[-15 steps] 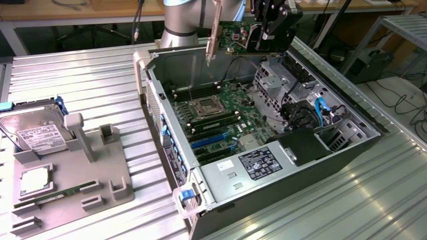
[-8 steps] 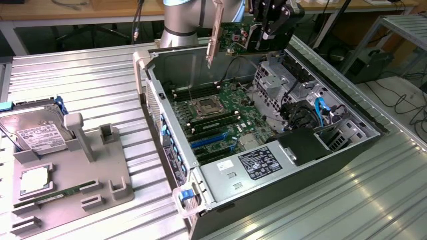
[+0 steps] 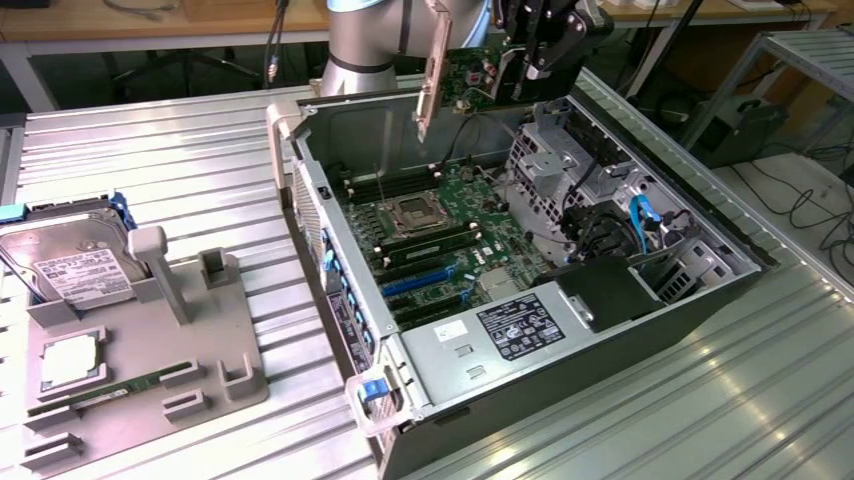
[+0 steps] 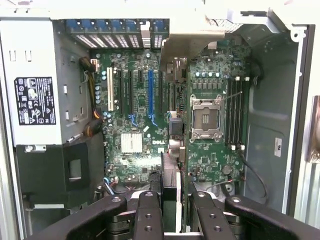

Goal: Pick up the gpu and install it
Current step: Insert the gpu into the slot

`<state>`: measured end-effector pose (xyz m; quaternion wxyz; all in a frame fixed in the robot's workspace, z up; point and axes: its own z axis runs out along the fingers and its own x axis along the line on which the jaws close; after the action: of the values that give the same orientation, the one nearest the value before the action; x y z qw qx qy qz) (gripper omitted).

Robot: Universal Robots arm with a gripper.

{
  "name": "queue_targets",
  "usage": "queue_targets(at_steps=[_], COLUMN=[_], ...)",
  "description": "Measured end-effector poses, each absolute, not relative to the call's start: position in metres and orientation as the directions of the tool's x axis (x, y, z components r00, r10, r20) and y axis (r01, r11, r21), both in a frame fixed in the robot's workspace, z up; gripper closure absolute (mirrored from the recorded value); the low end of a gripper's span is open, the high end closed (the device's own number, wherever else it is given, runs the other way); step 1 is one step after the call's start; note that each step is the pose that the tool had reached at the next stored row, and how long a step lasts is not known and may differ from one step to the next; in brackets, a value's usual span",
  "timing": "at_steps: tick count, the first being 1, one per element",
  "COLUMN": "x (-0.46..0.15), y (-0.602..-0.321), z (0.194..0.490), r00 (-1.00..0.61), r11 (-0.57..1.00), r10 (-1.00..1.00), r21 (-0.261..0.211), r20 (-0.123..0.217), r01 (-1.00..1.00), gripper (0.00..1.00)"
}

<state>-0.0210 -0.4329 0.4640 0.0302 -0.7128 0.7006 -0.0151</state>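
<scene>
A robot arm holds the gpu (image 3: 461, 75) in the air above an open computer case (image 3: 534, 270) that lies on its side on a ribbed metal table (image 3: 174, 160). In the exterior view the black gripper (image 3: 541, 55) is at the top of the scene, its fingers closed on the card, which hangs upright with its green board facing the camera and its silver metal bracket (image 3: 430, 70) pointing down toward the case at the exterior view's left end of the card. The card is well clear of the green motherboard (image 3: 434, 235) below, with its empty CPU socket (image 3: 411, 213) and blue expansion slots (image 3: 420, 280). In the wrist view the gripper's two fingers (image 4: 148, 220) pinch the card edge-on, seen as a thin dark slab (image 4: 170, 185), over the motherboard, roughly between the long blue slot (image 4: 150, 90) and the CPU socket (image 4: 205, 118). Beside the case, at the exterior view's left, a grey fixture tray (image 3: 134, 350) carries a labelled hard drive (image 3: 67, 265), a processor chip (image 3: 70, 365) and a narrow green memory stick (image 3: 120, 392).
</scene>
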Motion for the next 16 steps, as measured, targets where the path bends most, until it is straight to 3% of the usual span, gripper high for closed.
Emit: queue_targets(at_steps=[7,16], x=[-0.021,-0.021], y=[-0.433,-0.433], z=[0.463,0.43], r00=[0.124,0.121], r11=[-0.122,-0.119], r10=[-0.992,-0.992], r21=[-0.064,-0.064], r20=[-0.021,-0.021], r01=[-0.99,-0.991], gripper=[0.72,0.72])
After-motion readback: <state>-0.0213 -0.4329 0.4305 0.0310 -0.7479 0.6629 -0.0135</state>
